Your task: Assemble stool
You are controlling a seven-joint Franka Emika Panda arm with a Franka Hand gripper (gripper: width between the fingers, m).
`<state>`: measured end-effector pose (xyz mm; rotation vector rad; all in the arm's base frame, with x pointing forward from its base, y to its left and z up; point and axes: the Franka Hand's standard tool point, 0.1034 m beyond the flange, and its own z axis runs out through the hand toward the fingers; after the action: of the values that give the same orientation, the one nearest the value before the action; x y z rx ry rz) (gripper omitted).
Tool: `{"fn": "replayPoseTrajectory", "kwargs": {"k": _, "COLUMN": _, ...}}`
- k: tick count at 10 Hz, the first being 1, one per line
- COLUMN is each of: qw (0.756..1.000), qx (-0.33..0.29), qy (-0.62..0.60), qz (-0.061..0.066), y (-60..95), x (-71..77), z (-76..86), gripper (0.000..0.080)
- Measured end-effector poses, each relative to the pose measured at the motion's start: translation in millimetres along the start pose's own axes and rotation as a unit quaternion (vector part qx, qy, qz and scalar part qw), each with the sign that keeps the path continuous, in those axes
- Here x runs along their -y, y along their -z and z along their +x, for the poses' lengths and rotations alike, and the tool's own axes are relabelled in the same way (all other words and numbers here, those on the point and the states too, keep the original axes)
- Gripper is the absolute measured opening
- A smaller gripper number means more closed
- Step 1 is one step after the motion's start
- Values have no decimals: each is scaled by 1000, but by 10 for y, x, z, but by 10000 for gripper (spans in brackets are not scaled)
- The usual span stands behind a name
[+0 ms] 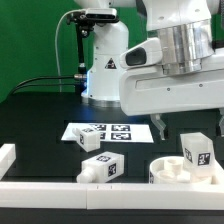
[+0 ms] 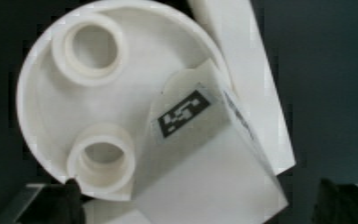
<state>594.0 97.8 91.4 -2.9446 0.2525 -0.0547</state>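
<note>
The round white seat [image 1: 165, 172] lies at the exterior view's front right, hollow side up. One white leg [image 1: 197, 150] with a marker tag stands in it, slightly tilted. My gripper [image 1: 189, 132] hangs right over this leg, jaws open and wider than the leg, one finger on each side of its top. In the wrist view the seat [image 2: 87, 90] shows two round sockets, and the tagged leg [image 2: 202, 120] runs down between my dark fingertips [image 2: 51, 200], with a gap on each side. Two more legs [image 1: 90, 140] [image 1: 100, 168] lie loose on the black table.
The marker board [image 1: 108, 131] lies flat behind the loose legs. Long white rails run along the front [image 1: 50, 190] and the exterior view's left edge [image 1: 8, 155]. The arm's white base [image 1: 100, 65] stands at the back with a black cable.
</note>
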Motion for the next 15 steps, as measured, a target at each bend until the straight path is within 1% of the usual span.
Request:
{"fn": "replayPoseTrajectory", "kwargs": {"k": 1, "qw": 992, "qx": 4, "qy": 122, "qz": -10, "y": 33, "x": 52, "z": 19, "gripper": 649}}
{"fn": "replayPoseTrajectory", "kwargs": {"k": 2, "qw": 974, "qx": 29, "qy": 226, "qz": -13, "y": 38, "x": 122, "z": -16, "gripper": 649}}
{"fn": "replayPoseTrajectory", "kwargs": {"k": 3, "qw": 966, "qx": 49, "qy": 253, "qz": -15, "y": 14, "x": 203, "z": -56, "gripper": 649}}
{"fn": "replayPoseTrajectory", "kwargs": {"k": 5, "qw": 951, "qx": 45, "qy": 306, "qz": -15, "y": 19, "x": 170, "z": -17, "gripper": 649}}
{"fn": "replayPoseTrajectory", "kwargs": {"k": 6, "qw": 938, "qx": 46, "qy": 344, "qz": -14, "y": 17, "x": 164, "z": -17, "gripper": 649}}
{"fn": "replayPoseTrajectory", "kwargs": {"k": 7, "qw": 911, "qx": 48, "qy": 409, "qz": -21, "y": 15, "x": 154, "z": -1, "gripper": 649}}
{"fn": "replayPoseTrajectory", "kwargs": {"k": 8, "qw": 868, "qx": 50, "qy": 493, "qz": -33, "y": 6, "x": 164, "z": 33, "gripper": 649}}
{"fn": "replayPoseTrajectory", "kwargs": {"k": 9, "qw": 828, "qx": 57, "qy": 556, "qz": -38, "y": -9, "x": 164, "z": 73, "gripper": 649}}
{"fn": "replayPoseTrajectory", "kwargs": {"k": 10, "qw": 787, "qx": 68, "qy": 611, "qz": -48, "y": -62, "x": 175, "z": 101, "gripper": 649}}
{"fn": "replayPoseTrajectory", "kwargs": {"k": 11, "qw": 749, "qx": 76, "qy": 655, "qz": -56, "y": -141, "x": 211, "z": 77, "gripper": 649}}
{"fn": "replayPoseTrajectory", "kwargs": {"k": 12, "qw": 734, "qx": 79, "qy": 673, "qz": -52, "y": -165, "x": 174, "z": 69, "gripper": 649}}
{"fn": "replayPoseTrajectory", "kwargs": {"k": 13, "qw": 710, "qx": 82, "qy": 698, "qz": -50, "y": -161, "x": 105, "z": 88, "gripper": 649}}
{"fn": "replayPoseTrajectory", "kwargs": {"k": 14, "qw": 694, "qx": 85, "qy": 714, "qz": -48, "y": -179, "x": 65, "z": 90, "gripper": 649}}
{"fn": "replayPoseTrajectory", "kwargs": {"k": 15, "qw": 669, "qx": 86, "qy": 737, "qz": -46, "y": -184, "x": 48, "z": 99, "gripper": 649}}
